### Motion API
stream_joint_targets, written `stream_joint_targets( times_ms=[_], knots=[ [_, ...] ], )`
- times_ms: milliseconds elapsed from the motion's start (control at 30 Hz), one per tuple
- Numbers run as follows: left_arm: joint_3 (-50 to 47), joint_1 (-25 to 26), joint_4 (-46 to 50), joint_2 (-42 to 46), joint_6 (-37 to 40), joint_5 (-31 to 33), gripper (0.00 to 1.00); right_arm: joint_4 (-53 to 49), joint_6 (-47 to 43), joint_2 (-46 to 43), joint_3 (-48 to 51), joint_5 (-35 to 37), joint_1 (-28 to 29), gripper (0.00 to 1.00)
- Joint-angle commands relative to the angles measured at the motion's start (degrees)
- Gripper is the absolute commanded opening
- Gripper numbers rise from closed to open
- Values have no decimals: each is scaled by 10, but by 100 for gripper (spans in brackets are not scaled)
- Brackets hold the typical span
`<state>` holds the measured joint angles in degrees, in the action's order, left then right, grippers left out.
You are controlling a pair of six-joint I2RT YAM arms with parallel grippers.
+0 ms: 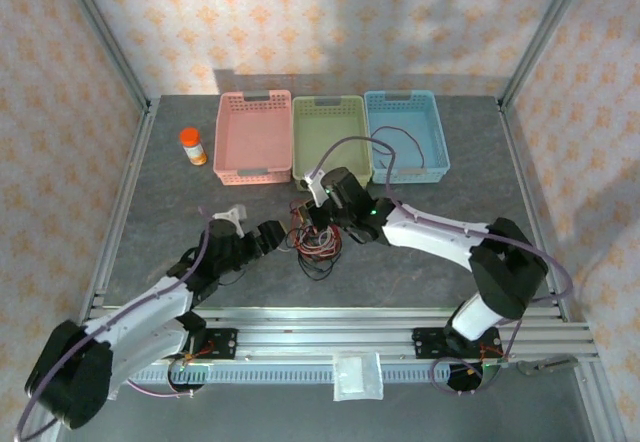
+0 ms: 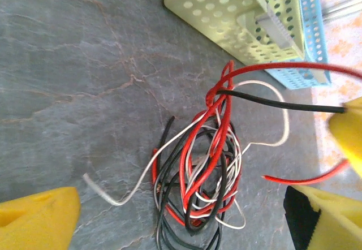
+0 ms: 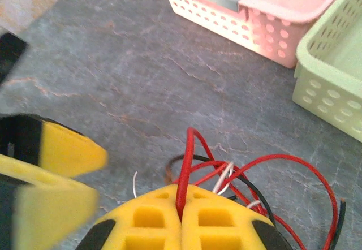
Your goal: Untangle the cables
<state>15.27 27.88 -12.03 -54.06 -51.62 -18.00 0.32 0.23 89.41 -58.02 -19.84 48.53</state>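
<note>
Right wrist view: pinching one red cable (image 3: 187, 165) in tightly closed right gripper (image 3: 181, 219). Holding left gripper (image 1: 273, 239) wide, empty, beside cables (image 2: 198, 188) lying knotted mid-tabletop (image 1: 170, 212), before green basket (image 2: 226, 12). Already begun; one red cable separated, in blue basket.

A robot lab's test cell: aluminium posts (image 1: 104, 37) frame flat panels (image 1: 330, 22) printed like wallpaper, set around a grey table (image 1: 165, 207). Two arms (image 1: 440, 234) are bolted to a metal rail (image 1: 330, 324) at the near edge, and three plastic baskets (image 1: 330, 100) stand in a row at the far side
</note>
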Motion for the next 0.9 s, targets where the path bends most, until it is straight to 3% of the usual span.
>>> stream_joint_targets(
  times_ms=[0, 267, 700, 867],
  knots=[
    [37, 27, -70, -47, -12, 51, 93, 26, 16, -26, 6, -20, -2, 0],
    [61, 45, -127, -124, -29, 102, 94, 28, 35, -46, 12, -29, -2, 0],
    [116, 43, -136, -217, -2, 109, 94, 14, 96, -94, 10, 2, -2, 0],
    [126, 42, -172, -264, -4, 77, 93, -4, 99, -94, -11, 6, -2, 0]
  ],
)
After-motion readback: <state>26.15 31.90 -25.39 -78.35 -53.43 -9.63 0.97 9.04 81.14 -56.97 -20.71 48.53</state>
